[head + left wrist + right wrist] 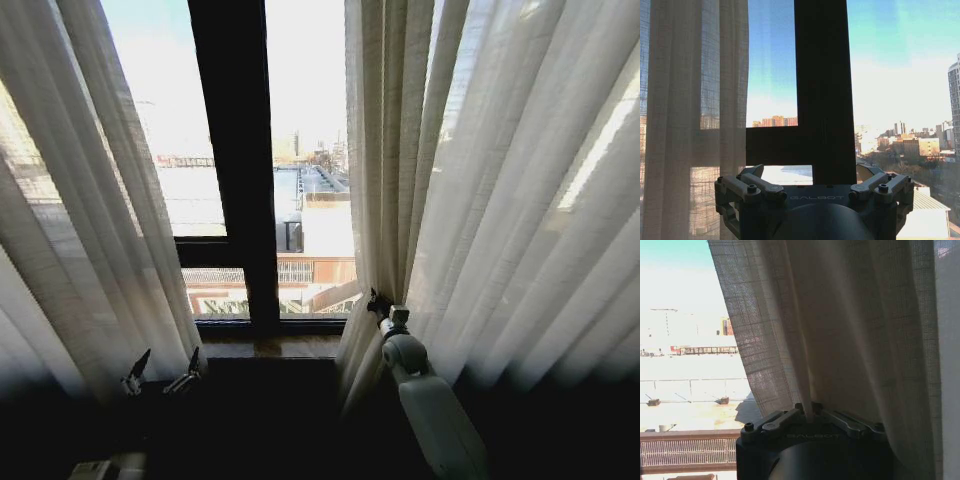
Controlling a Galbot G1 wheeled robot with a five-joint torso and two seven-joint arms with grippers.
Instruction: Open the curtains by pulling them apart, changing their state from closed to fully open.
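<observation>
The curtains hung partly drawn apart, the left panel (90, 220) bunched toward the left side of the window and the right panel (480, 200) covering the right side, with the dark window frame (240, 160) and the city rooftops visible between them. The right gripper (378, 303) had its fingers pinched together on the inner edge of the right panel (a fold ran down between them in the right wrist view (809, 412)). The left gripper (160, 372) hovered low by the sill (270, 345), fingers spread and holding nothing, just beside the left panel.
</observation>
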